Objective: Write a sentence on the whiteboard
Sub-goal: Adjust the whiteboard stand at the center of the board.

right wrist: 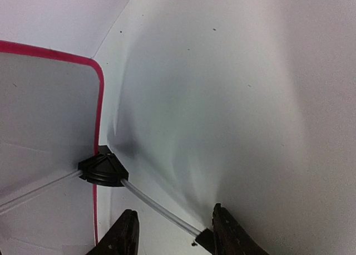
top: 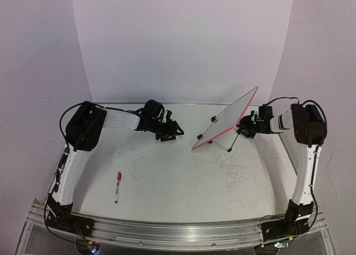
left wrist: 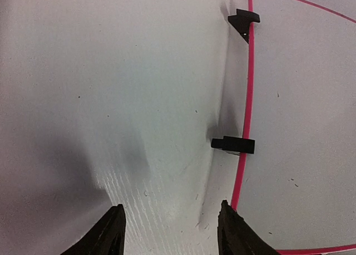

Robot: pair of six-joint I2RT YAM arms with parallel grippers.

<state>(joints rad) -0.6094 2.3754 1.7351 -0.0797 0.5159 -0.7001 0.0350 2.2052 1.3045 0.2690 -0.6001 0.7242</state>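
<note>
The whiteboard (top: pixel 228 118), white with a pink-red rim, stands tilted on its thin legs right of centre. Its face also shows in the left wrist view (left wrist: pixel 300 127), blank apart from a few specks; no red sentence shows on it. My left gripper (top: pixel 173 132) is open and empty just left of the board, its jaws wide apart over the table (left wrist: pixel 170 206). My right gripper (top: pixel 243 125) is open behind the board's right side. In the right wrist view (right wrist: pixel 173 209) a white stand leg (right wrist: pixel 156 206) runs between its spread fingers, with the board's rim (right wrist: pixel 99 93) at left.
A red-capped marker (top: pixel 118 186) lies on the table at the front left, away from both grippers. Black stand feet (left wrist: pixel 233 145) jut from the board's edge. The tabletop (top: pixel 183 171) is scuffed. A white backdrop curves up behind.
</note>
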